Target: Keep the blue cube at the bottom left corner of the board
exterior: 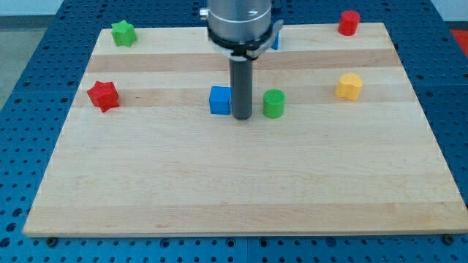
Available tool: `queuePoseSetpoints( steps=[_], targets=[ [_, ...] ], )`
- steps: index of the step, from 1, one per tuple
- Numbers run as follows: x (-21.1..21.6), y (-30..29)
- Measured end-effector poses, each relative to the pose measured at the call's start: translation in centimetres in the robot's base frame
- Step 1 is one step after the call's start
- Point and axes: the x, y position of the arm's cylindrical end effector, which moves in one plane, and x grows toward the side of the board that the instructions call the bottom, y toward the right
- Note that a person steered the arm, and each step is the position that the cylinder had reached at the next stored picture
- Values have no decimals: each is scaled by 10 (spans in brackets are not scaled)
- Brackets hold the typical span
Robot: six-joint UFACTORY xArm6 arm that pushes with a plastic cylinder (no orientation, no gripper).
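Note:
The blue cube (219,100) sits near the middle of the wooden board (241,190), a little left of centre. My tip (241,117) stands right against the cube's right side, between it and a green cylinder (273,104). The rod rises from there to the arm's grey body at the view's top.
A red star block (103,95) lies at the left edge, a green star block (123,33) at the top left, a red cylinder (349,22) at the top right and a yellow block (349,85) at the right. Another blue block (276,39) is partly hidden behind the arm.

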Motion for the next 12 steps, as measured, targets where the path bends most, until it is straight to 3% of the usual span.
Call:
queuePoseSetpoints(
  steps=[2, 3, 5, 7, 8, 10, 11, 12],
  targets=[
    [-49, 10],
    [-44, -12],
    [25, -64],
    [-26, -65],
    [-22, -93],
    [67, -145],
    [70, -152],
    [43, -152]
  ],
)
